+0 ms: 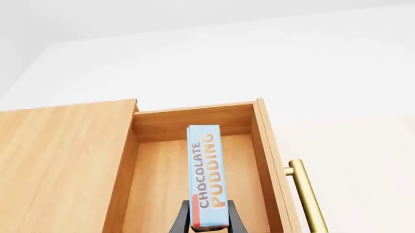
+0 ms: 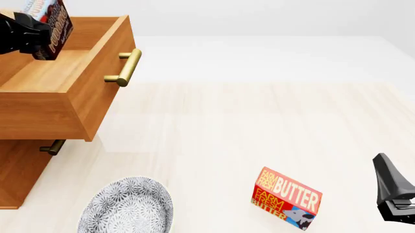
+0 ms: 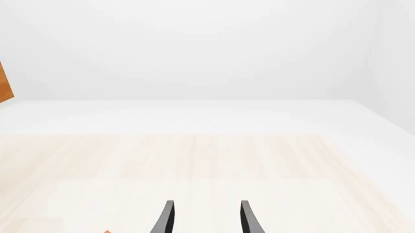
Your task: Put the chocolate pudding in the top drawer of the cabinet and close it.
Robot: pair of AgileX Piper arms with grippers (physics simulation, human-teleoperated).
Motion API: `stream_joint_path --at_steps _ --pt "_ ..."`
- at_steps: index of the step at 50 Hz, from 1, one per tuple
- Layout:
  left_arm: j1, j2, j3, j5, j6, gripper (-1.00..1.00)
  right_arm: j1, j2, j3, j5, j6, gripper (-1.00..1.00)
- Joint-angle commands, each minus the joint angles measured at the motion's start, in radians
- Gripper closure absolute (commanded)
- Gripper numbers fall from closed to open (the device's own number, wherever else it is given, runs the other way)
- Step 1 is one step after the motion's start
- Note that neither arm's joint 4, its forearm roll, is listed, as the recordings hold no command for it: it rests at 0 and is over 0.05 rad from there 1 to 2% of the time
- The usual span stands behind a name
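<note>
The chocolate pudding (image 1: 207, 177), a thin rectangular carton with a light blue printed face and a dark brown side, is clamped between the black jaws of the left gripper (image 1: 206, 224). It is held on edge above the open cavity of the top drawer (image 2: 77, 97), and no contact with the drawer floor can be made out. The drawer is a smooth box of medium-brown wood with visible grain, pulled out from the cabinet (image 2: 19, 165). A brass cylindrical bar handle (image 2: 127, 67) is fixed to the drawer front, just beyond the held carton. A second, similar handle (image 2: 52, 147) is seen on the drawer below.

The right gripper (image 3: 204, 218) is seen well apart from the cabinet, over the pale, faintly grained table (image 2: 259, 121). Its two dark tapered jaws are spread apart, with nothing between them. Beside that gripper a red-and-yellow butter box (image 2: 286, 198) lies tilted on the table. Below the drawer, a round bowl (image 2: 126, 208) with a fine grey-and-white pattern rests flat.
</note>
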Motion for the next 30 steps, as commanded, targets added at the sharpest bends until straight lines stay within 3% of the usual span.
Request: stream_joint_path --at_steps 1,30 --pt "0.017 0.008 -0.004 0.008 0.020 1.00 0.000 0.000 0.000 0.000 0.000 -1.00" --pt "0.050 0.023 0.025 0.012 0.027 1.00 0.000 0.000 0.000 0.000 0.000 -1.00"
